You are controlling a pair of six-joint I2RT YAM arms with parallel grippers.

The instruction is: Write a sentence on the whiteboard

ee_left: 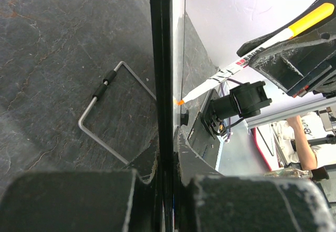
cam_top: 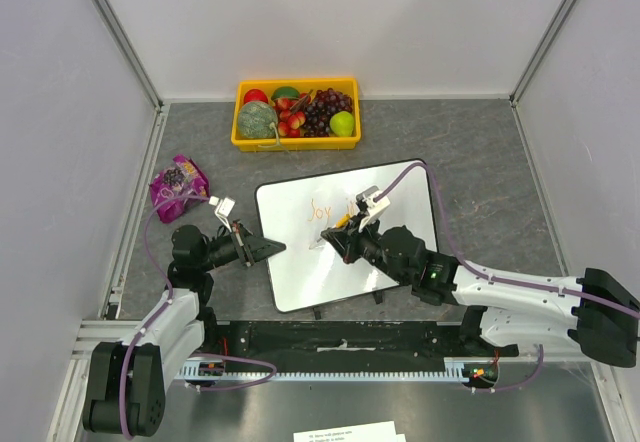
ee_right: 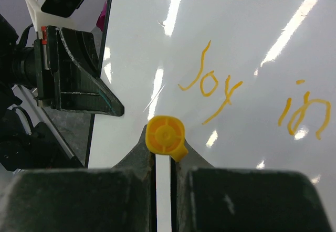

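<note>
The whiteboard (cam_top: 310, 277) lies propped at the table's middle, with its wire stand (ee_left: 102, 114) showing behind it. Orange lettering (cam_top: 322, 209) on it reads "Joy" (ee_right: 207, 80) and "in" (ee_right: 304, 114); no further words show. My left gripper (cam_top: 270, 248) is shut on the board's black left edge (ee_left: 161, 74). My right gripper (cam_top: 338, 240) is shut on a white marker with a yellow end cap (ee_right: 165, 136). It holds the marker over the board's left half, below "Joy". The marker's orange tip (ee_left: 180, 102) sits at the board surface.
A yellow fruit tray (cam_top: 240, 122) stands at the back. A purple snack bag (cam_top: 178, 186) lies to the left of the board. Grey enclosure walls close in the table on three sides. A paper sheet (cam_top: 345, 431) lies at the near edge.
</note>
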